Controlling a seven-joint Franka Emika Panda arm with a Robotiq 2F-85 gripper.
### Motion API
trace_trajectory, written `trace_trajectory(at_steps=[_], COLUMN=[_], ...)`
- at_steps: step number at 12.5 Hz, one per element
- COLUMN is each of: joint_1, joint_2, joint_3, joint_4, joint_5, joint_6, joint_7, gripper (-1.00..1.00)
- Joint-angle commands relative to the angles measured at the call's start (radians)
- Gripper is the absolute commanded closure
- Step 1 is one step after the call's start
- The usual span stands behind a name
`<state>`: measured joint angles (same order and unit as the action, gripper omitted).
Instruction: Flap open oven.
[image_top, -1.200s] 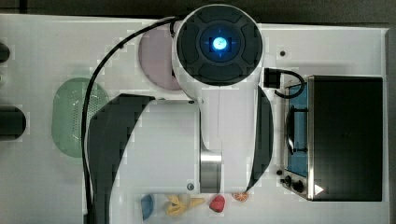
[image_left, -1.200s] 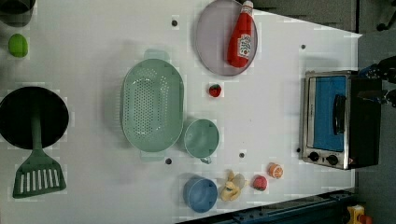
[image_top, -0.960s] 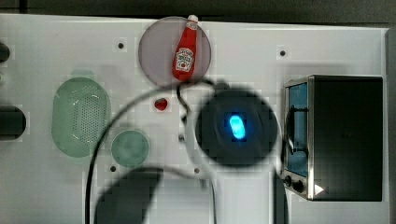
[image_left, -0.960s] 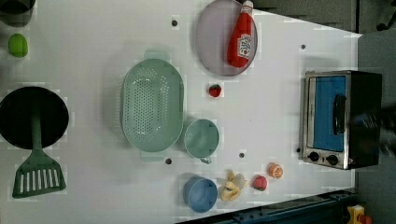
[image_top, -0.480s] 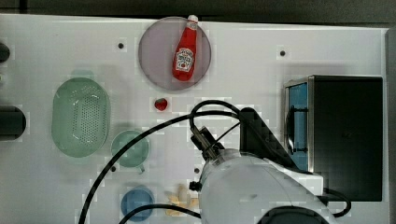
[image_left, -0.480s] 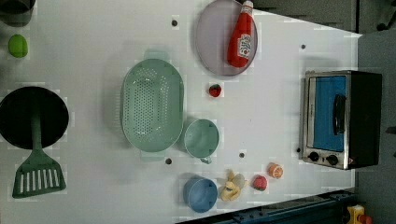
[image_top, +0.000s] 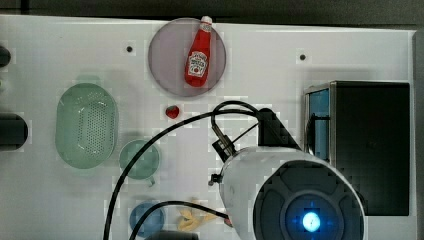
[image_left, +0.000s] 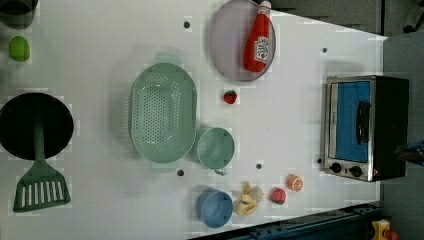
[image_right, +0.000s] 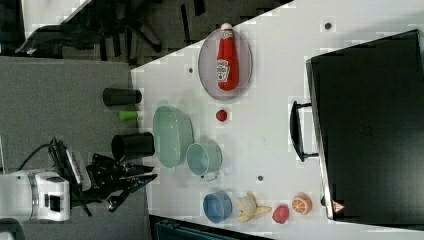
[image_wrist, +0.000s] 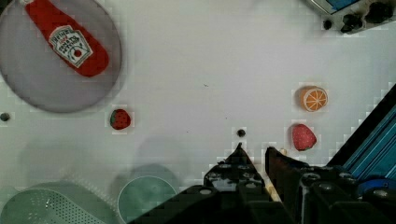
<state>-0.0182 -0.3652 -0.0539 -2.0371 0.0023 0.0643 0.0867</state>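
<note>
The arm (image_top: 280, 195) has swung a long way in a little over a second. In the top view its big round joint was up near the grey plate (image_top: 165, 65). It now sits low at the top view's right, just in front of the oven (image_top: 370, 145), and the ketchup bottle (image_top: 198, 52) on the plate is uncovered again.

The oven has not budged. It stands at the right end of the white table (image_top: 60, 50) in both the top view and the left view. Its blue glass door (image_left: 352, 120) is upright and closed, with the bar handle (image_left: 362, 122) flat against it, exactly as it was a second ago.

In the wrist view the gripper (image_wrist: 256, 151) looks down from well above the table. Its two fingers are drawn close together with only a thin sliver between them, and they hold nothing. Beneath them lie a toy strawberry (image_wrist: 303, 136) and an orange slice (image_wrist: 313, 98), with the oven's knobs (image_wrist: 355, 21) far off at the picture's corner.

So I judge all the recent movement to be repositioning, not work on the door. The arm is now on the oven's side of the table, but the handle is untouched and the opening has yet to begin. The gripper will need to come down and hook that bar.
</note>
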Motion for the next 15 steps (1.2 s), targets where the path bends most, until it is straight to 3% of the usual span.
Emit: trace_trajectory(at_steps=[1,7,15], joint_1=[-0.022,-0.044,-0.074], joint_2=[0.020,0.104,0.251], joint_3=[-0.036,-0.127,-0.303], joint_4=[-0.026,-0.084,-0.149], joint_5=[0.003,-0.092,-0.094], joint_6=[0.024,0.180,0.502], joint_7=[0.013,-0.433,-1.175], gripper=[0.65,0.65,0.65])
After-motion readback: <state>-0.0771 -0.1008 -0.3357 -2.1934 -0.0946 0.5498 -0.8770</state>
